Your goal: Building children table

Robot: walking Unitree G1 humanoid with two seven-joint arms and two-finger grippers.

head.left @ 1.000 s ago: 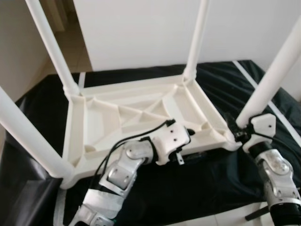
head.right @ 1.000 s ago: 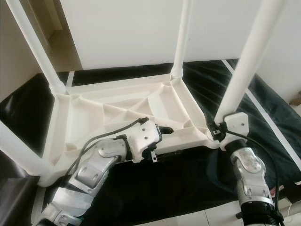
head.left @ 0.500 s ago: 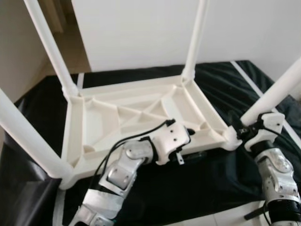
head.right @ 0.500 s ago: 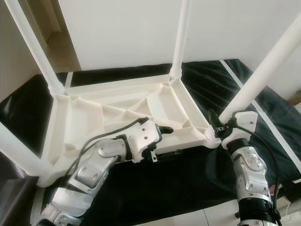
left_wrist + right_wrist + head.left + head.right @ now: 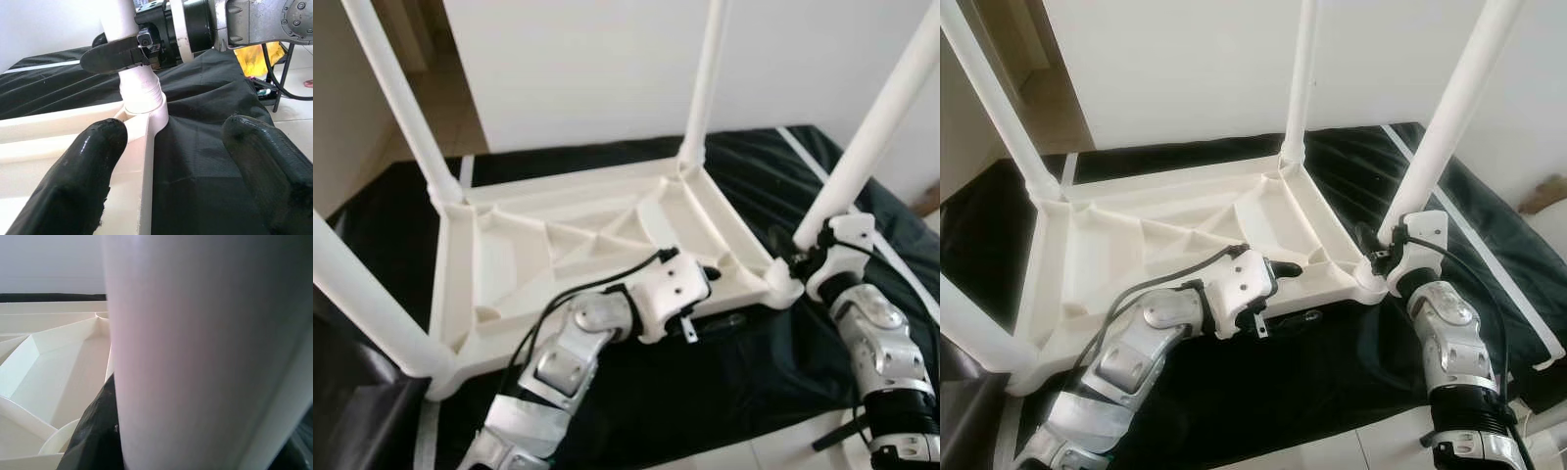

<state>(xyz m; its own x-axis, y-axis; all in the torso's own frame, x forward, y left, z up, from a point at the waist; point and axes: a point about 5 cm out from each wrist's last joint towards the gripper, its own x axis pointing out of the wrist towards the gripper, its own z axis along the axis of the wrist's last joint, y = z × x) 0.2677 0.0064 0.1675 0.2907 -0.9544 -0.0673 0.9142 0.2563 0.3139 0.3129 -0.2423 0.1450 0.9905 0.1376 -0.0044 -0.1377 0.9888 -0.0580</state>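
Since a moment ago, near right table leg (image 5: pixel 873 137) swung from a strong rightward lean back toward upright, right gripper (image 5: pixel 800 260) clamped on its base throughout.

Left eye view: upturned white children's table (image 5: pixel 597 245) across the middle of the frame, lying on a black cloth (image 5: pixel 744 362), four legs pointing up. Left gripper (image 5: pixel 710 276) at lower centre, held above the table's near rim. Right gripper at right centre, closed around the leg just above its corner socket (image 5: pixel 783 282).

Right eye view: same layout, leg rising to the upper right corner.

Left wrist view: two black fingers (image 5: pixel 83 171) spread wide, one over the white rim, the other over black cloth; socket and the right gripper's finger (image 5: pixel 115 54) around the leg at upper centre.

Right wrist view: white leg (image 5: pixel 195 352) pressed close, ribbed table underside (image 5: pixel 54 362) at left.
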